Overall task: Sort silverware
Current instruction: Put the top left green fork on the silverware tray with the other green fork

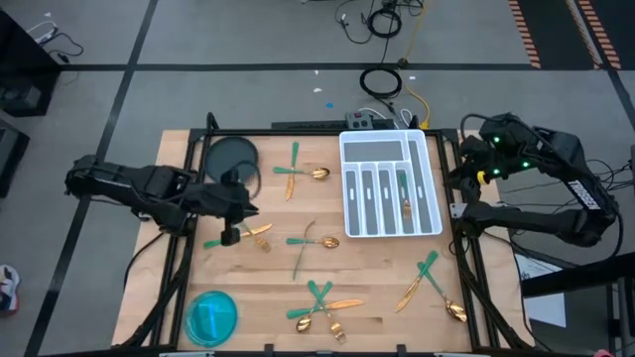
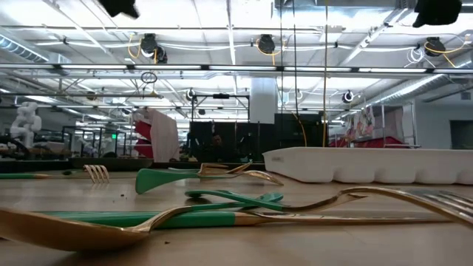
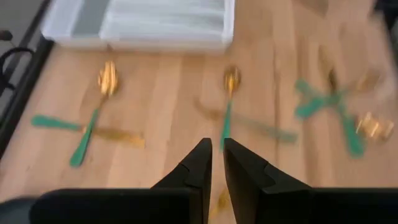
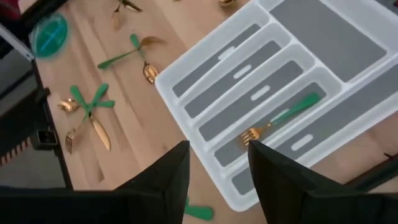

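In the high view, the piece of silverware [image 1: 236, 236] under the left hand [image 1: 230, 234] at the left centre of the frame is being partly covered by the arm; it is not being gripped. In the left wrist view, the cluster of cutlery [image 3: 336, 106] at the right of the frame is being blurred, and the white tray [image 3: 140, 25] is being cut off by the top edge. In the right wrist view, a teal handle [image 4: 198, 211] at the bottom centre is being partly hidden by the right hand [image 4: 217, 162]. In the low view, the nearest spoon [image 2: 66, 229] is being cropped at the left edge.
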Controlling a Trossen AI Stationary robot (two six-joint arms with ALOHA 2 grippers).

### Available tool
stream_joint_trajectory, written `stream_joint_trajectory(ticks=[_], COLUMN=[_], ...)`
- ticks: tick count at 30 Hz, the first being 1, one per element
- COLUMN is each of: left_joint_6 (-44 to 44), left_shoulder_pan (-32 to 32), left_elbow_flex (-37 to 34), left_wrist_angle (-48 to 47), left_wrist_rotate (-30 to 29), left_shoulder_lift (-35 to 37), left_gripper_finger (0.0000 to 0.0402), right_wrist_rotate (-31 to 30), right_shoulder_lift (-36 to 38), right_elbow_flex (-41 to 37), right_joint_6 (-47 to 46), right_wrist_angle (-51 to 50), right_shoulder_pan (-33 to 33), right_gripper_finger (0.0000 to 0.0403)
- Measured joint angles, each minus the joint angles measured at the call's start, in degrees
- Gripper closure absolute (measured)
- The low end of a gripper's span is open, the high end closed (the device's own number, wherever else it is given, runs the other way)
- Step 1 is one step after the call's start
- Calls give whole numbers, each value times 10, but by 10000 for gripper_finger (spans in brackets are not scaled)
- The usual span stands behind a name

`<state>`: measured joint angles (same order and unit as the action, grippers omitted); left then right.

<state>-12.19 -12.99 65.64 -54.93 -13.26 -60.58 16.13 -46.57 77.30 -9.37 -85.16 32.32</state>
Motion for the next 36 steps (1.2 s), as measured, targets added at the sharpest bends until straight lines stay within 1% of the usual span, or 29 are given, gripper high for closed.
stream_joint_trajectory(ticks=[2, 6, 8, 13, 20, 23, 26, 31, 36], left_joint_6=[10, 10, 4, -6, 27, 37, 38, 85, 133], left_shoulder_pan=[1, 0, 1, 5, 15, 34, 52, 72, 100], left_elbow_flex=[-12, -49, -68, -112, -175, -193, -202, -202, -202], left_wrist_angle=[-4, -10, -11, 22, 48, 86, 110, 106, 105], left_wrist_rotate=[19, 33, 61, 133, 168, 204, 233, 245, 253], left_shoulder_lift=[-3, -1, -2, -2, -15, -35, -64, -108, -132], left_gripper_finger=[352, 352, 352, 352, 352, 352, 352, 352, 352], right_wrist_rotate=[-1, 2, 6, 7, 4, 4, 4, 3, 2], right_shoulder_lift=[0, 0, 0, -2, -2, -4, -4, -4, -4], right_elbow_flex=[-13, -45, -62, -100, -124, -126, -126, -126, -126], right_joint_6=[4, 19, 21, 26, 43, 45, 45, 50, 57], right_wrist_angle=[1, 0, 0, 4, 25, 28, 30, 30, 30], right_shoulder_pan=[-8, -24, -34, -59, -74, -74, -74, -74, -74], right_gripper_finger=[248, 245, 239, 215, 184, 170, 156, 138, 127])
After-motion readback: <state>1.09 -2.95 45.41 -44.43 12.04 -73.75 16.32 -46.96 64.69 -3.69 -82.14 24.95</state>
